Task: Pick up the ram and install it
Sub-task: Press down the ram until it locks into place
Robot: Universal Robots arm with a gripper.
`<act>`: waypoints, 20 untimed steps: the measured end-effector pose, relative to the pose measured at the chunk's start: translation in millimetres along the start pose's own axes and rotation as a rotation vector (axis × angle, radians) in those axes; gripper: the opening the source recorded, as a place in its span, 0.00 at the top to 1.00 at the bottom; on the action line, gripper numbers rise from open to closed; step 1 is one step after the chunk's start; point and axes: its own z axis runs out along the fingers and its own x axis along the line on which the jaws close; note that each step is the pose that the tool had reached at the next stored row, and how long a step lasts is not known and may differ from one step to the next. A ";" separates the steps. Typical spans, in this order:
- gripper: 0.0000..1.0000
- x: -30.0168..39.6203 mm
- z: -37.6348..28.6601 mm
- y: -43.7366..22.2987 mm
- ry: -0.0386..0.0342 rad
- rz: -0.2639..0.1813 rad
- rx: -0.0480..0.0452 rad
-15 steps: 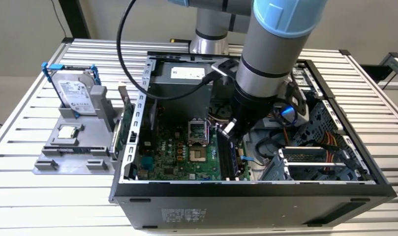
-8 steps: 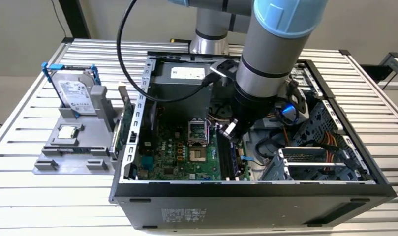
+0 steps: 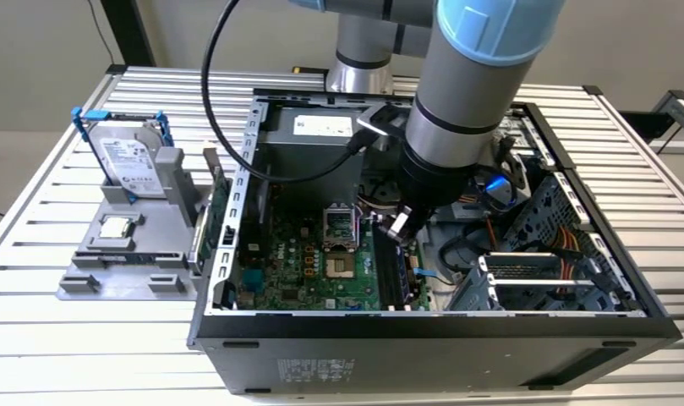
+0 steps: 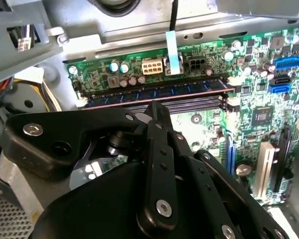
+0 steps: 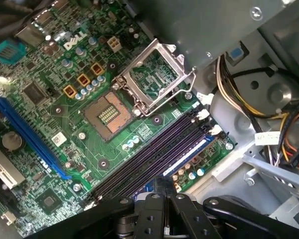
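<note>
Exterior view first: my arm reaches down into the open computer case (image 3: 432, 326) on the slatted counter (image 3: 48, 355), and my pincer (image 3: 395, 227) hangs low over the green motherboard (image 3: 308, 262), right above the memory slots (image 3: 392, 275) near the case's middle.

Second wrist view — there's the ram (image 4: 154, 93), a long bluish stick with black chips, lying along the far slot on the board, its ends beside the white latches (image 4: 232, 81). It looks seated in that slot, though I can't tell whether the latches have closed on it. My black pincer (image 4: 157, 112) tips sit just above the neighbouring dark slots, very near the stick; whether they touch it I can't tell. The fingers (image 4: 159, 149) look drawn together with nothing between them — clenched on air, as far as I can see.

First wrist view: my pincer (image 5: 162, 186) is over the end of the slot bank (image 5: 154, 152), with the open CPU socket (image 5: 108, 110) and its raised metal frame (image 5: 152, 77) beyond.

Back in the exterior view, off to that view's left, a grey holder (image 3: 122, 254) stands on the counter beside the case. It carries the silver hard drive (image 3: 128, 161) upright in its blue frame, and the small square CPU chip (image 3: 116, 227) lies flat nearer the front, well apart from my pincer.
</note>
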 end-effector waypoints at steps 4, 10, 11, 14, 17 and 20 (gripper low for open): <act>1.00 -0.1 0.0 -0.1 0.0010 -0.042 -0.0019; 1.00 -0.4 0.0 -0.5 0.0013 -0.102 -0.0057; 1.00 -0.4 0.0 -0.5 0.0009 -0.112 -0.0067; 1.00 -0.8 0.0 -0.9 -0.0006 -0.142 -0.0098; 1.00 -1.0 0.0 -1.2 -0.0015 -0.168 -0.0123; 1.00 -1.3 0.0 -1.5 -0.0023 -0.197 -0.0148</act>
